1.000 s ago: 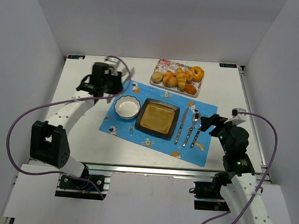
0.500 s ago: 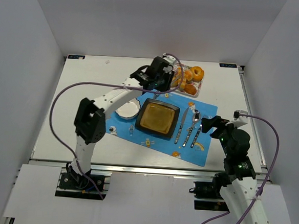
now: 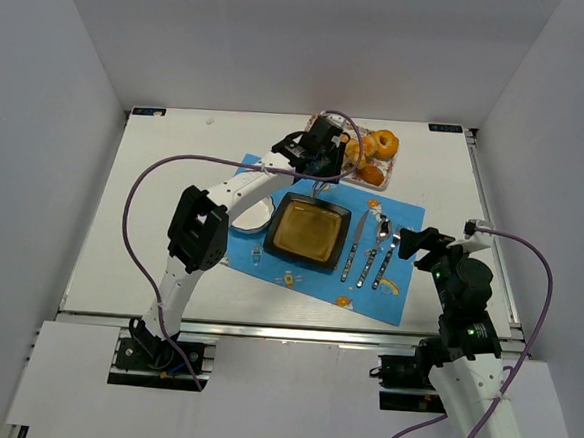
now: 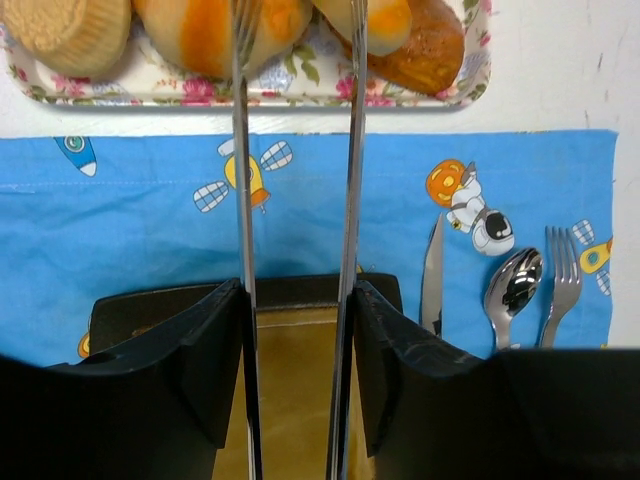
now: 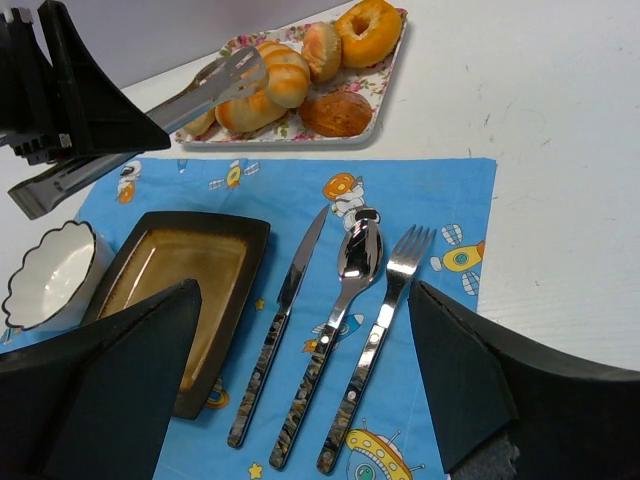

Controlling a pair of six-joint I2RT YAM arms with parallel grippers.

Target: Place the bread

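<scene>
The bread (image 5: 283, 72), a golden roll with paler ridges, lies among other rolls on the floral tray (image 3: 375, 177) at the back. My left gripper (image 4: 298, 300) holds metal tongs (image 4: 240, 200), above the dark square plate (image 4: 150, 300). The tong arms stand apart. Their tips reach over the bread (image 4: 200, 30) on the tray; I cannot tell whether they touch it. In the top view the left gripper (image 3: 321, 159) hangs over the left part of the tray. My right gripper (image 3: 421, 243) is open and holds nothing, above the cutlery.
A blue rocket-print mat (image 3: 403, 212) carries the plate (image 3: 308, 230), a white scalloped bowl (image 5: 50, 275), and a knife (image 5: 285, 300), spoon (image 5: 350, 270) and fork (image 5: 395, 280). A ring-shaped bun (image 5: 368, 18) and a dark bun (image 5: 340, 113) share the tray.
My left arm has swung from the table's far left across to the tray, carrying the tongs. The right arm has barely moved.
</scene>
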